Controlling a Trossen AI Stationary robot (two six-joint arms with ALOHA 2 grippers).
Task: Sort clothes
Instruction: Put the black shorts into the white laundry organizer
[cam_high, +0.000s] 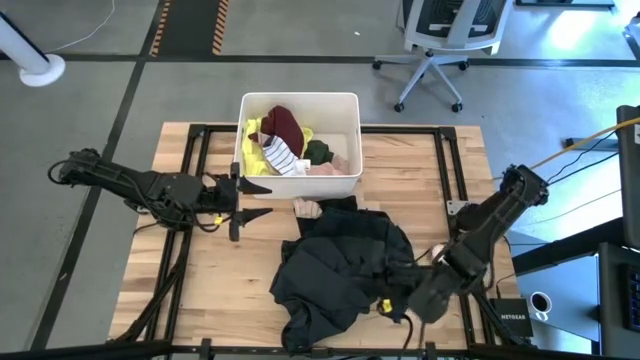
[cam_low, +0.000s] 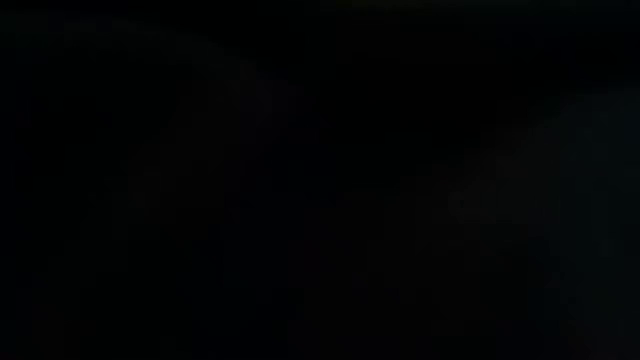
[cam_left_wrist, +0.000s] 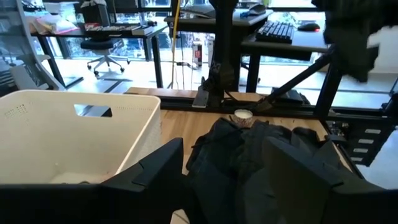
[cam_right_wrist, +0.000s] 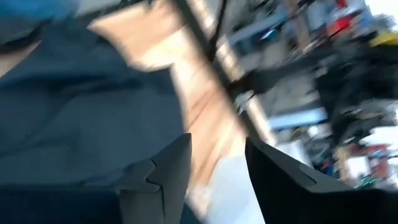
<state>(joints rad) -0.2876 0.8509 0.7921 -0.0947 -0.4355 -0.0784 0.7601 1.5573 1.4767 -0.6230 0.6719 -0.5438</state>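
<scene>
A white bin (cam_high: 345, 110) at the table's far middle holds neon yellow, maroon, dark green and pale pink clothes and a striped sock (cam_high: 283, 158). A large dark garment (cam_high: 345, 262) lies heaped on the table's near middle; it also shows in the left wrist view (cam_left_wrist: 249, 149). A small pale pink piece (cam_high: 305, 208) lies at its far edge. My left gripper (cam_high: 262, 200) is open and empty, level, between the bin and the heap, pointing at the heap (cam_left_wrist: 227, 186). My right gripper (cam_high: 397, 298) is open over the heap's near right edge (cam_right_wrist: 214, 180). The low view is all dark. My right gripper stands at the dark garment's near right edge (cam_right_wrist: 93, 112), with cloth beside one finger (cam_right_wrist: 165, 177). I cannot tell whether the fingers touch it.
The table's black frame rails (cam_high: 455, 180) run along its sides. Bare wood (cam_high: 215, 280) lies at the near left. A cup (cam_high: 540, 300) stands off the table's right. An office chair (cam_high: 440, 40) stands on the floor beyond the far edge.
</scene>
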